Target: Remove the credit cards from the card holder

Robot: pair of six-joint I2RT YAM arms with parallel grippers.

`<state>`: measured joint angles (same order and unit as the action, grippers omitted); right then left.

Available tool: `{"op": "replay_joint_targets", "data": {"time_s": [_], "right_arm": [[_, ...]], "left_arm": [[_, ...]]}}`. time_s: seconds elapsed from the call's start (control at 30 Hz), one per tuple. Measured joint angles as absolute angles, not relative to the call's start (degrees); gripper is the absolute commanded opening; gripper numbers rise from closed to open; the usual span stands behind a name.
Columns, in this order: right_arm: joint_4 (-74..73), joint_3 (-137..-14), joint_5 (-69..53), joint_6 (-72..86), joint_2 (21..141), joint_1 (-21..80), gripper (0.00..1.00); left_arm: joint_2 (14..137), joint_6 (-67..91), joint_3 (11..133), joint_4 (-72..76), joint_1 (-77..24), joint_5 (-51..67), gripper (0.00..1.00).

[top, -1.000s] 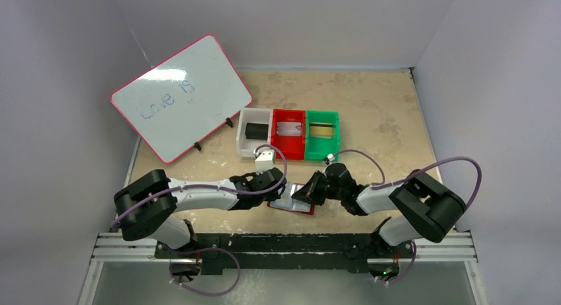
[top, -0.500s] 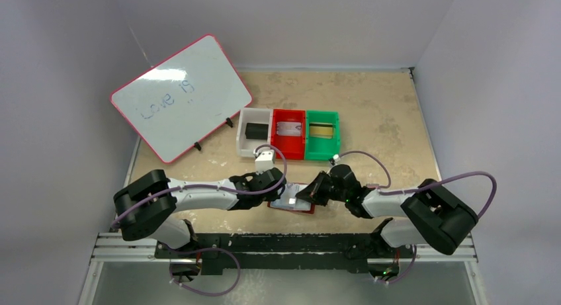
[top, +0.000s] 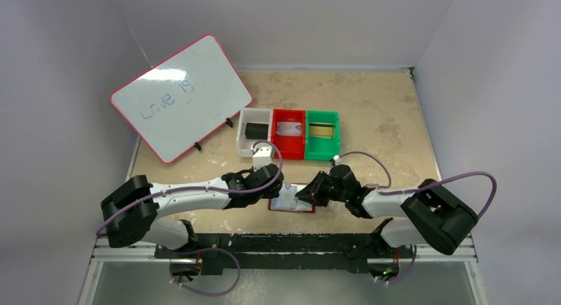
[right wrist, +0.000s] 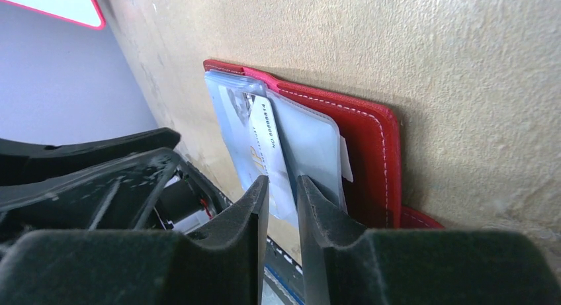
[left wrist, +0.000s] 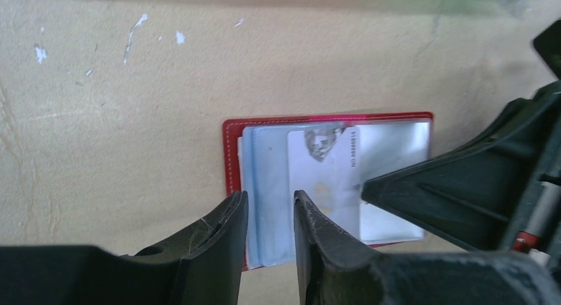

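Near the front edge of the sandy table (top: 384, 113), my left pincer (left wrist: 270, 202), slightly parted, has drawn back over the open dark red book-style card holder (left wrist: 230, 153), baring the pale silver-grey plastic card (left wrist: 324, 179) that my right pincer (right wrist: 282, 182) seems poised to pinch and pull.

card holder (left wrist: 231, 149) matt red stitched leather-like cover; sleeves (left wrist: 266, 179) glossy clear plastic; table (left wrist: 119, 120) rough, speckled.

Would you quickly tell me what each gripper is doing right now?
Left gripper: nearly closed over the holder; grip cannot be told.
Right gripper: slightly open at the card in its sleeve.
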<state>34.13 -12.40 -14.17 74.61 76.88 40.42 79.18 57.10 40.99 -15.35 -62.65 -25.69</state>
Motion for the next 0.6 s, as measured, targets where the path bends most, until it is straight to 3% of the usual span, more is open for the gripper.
{"op": "replay_joint_targets", "data": {"time_s": [0.6], "right_arm": [[37.7, -12.7, -14.7, 74.6, 80.6, 40.4, 0.25]], "left_arm": [[84.1, 56.6, 39.4, -7.3, -62.8, -19.0, 0.16]]}}
